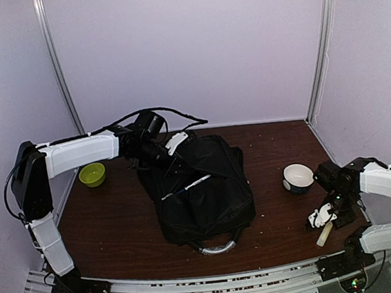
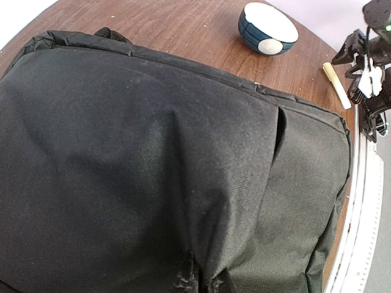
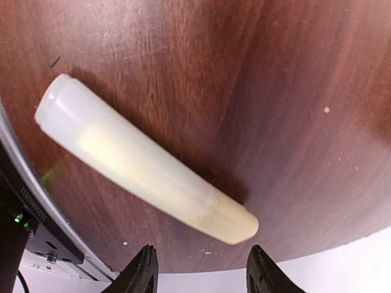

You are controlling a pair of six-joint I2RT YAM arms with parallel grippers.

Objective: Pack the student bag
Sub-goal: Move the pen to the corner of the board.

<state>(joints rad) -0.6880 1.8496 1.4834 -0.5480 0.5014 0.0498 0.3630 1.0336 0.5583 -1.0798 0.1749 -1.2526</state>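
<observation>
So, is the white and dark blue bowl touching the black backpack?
Apart. The top view shows a strip of bare table between the bowl and the right edge of the backpack. The left wrist view shows the same gap.

Black student bag (image 1: 199,187), lime-green bowl (image 1: 92,174), navy bowl (image 1: 298,177) white inside, cream stick (image 3: 143,160), reddish-brown wood-grain table (image 1: 113,224).

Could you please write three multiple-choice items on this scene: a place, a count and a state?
1. Relative to the backpack, the pale stick lies: A on it; B left; C right, by the right gripper.
2. Bowls in view: A one; B two; C three.
3. The right gripper is: A open, empty; B shut on the stick; C hidden.
Answers: C, it lies just ahead of that gripper; B, a green bowl and a white bowl; A, its fingertips stand apart, nothing between.
</observation>
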